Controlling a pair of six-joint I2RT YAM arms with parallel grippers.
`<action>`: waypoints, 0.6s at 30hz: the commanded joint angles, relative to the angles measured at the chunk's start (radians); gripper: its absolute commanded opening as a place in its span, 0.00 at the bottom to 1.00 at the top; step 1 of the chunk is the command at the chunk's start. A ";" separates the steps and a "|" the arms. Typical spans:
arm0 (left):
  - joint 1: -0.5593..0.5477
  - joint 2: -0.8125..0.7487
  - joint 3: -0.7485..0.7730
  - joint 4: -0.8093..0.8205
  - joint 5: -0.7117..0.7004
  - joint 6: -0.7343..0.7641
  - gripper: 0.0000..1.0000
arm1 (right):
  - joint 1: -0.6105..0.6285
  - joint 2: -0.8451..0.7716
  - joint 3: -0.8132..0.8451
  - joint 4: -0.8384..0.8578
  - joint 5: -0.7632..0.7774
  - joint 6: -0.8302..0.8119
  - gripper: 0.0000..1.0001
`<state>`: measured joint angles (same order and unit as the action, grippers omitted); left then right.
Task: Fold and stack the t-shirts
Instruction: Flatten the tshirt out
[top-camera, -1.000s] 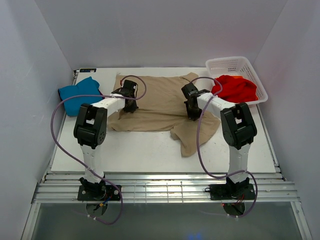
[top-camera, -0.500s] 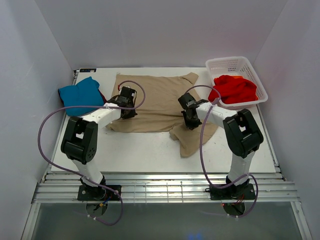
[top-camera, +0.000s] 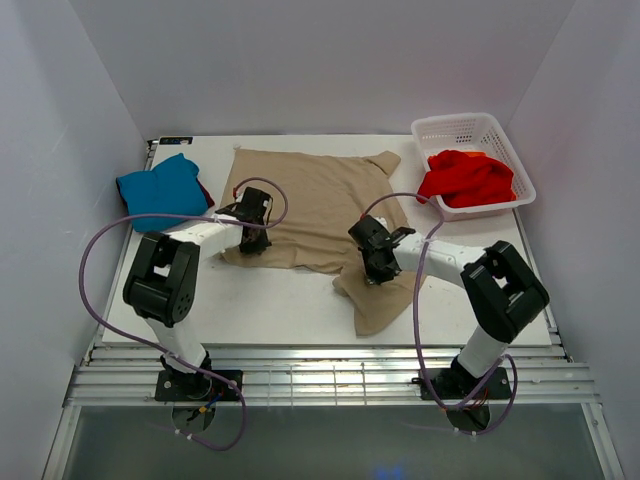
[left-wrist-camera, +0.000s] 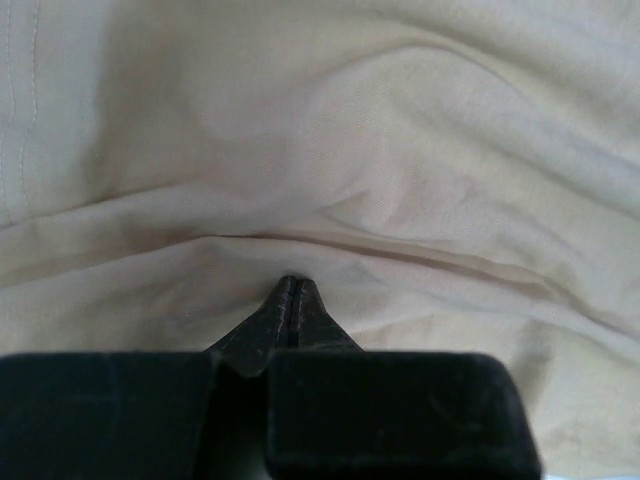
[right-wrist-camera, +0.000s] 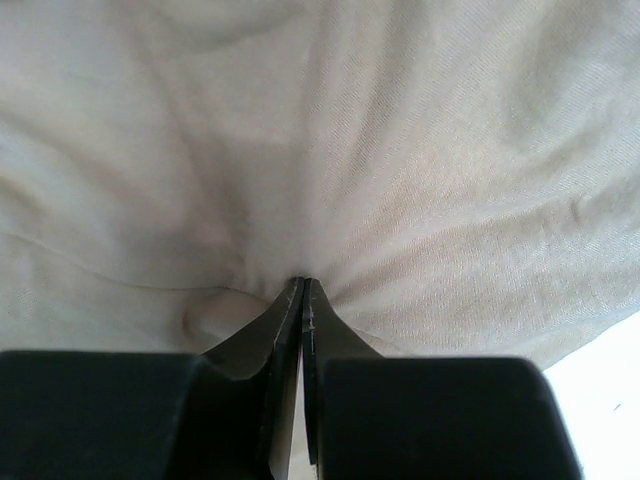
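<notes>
Closest to me, the left arm and the right arm reach out from the 6 o'clock edge of the surface. The left fingers are pressed tight together and pinch a little fold of the tan t-shirt. The right fingers are squeezed shut the same way on a bunch of the same cloth. Seen from above, the left fingers sit at the shirt's near edge toward 9 o'clock. The right fingers sit by its 4 o'clock corner, where a loose flap trails toward 6 o'clock. The shirt lies in the middle of the surface, mostly flat but wrinkly. I think the arms mean to lay it smooth for folding. To do that well, both should pull gently and together, low over the surface, so the cloth does not slip out or bunch up, and that loose flap should be laid straight first. Farther off, a teal t-shirt that looks folded sits at 10 o'clock. A bright red t-shirt is heaped in a white basket at 2 o'clock. The surface is white, and plain white walls close it in at the left, right and far sides.
</notes>
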<state>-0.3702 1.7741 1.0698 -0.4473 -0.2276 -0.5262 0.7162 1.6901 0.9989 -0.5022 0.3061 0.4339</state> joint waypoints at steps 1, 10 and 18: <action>-0.010 -0.069 -0.073 -0.102 -0.015 -0.031 0.00 | 0.049 -0.035 -0.095 -0.157 -0.033 0.103 0.08; -0.049 -0.300 -0.238 -0.203 -0.032 -0.110 0.00 | 0.141 -0.295 -0.269 -0.222 -0.033 0.229 0.08; -0.101 -0.539 -0.231 -0.310 -0.052 -0.158 0.00 | 0.157 -0.513 -0.228 -0.338 0.022 0.240 0.12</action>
<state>-0.4541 1.3281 0.7967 -0.7120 -0.2508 -0.6521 0.8673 1.2388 0.7074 -0.7723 0.2825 0.6502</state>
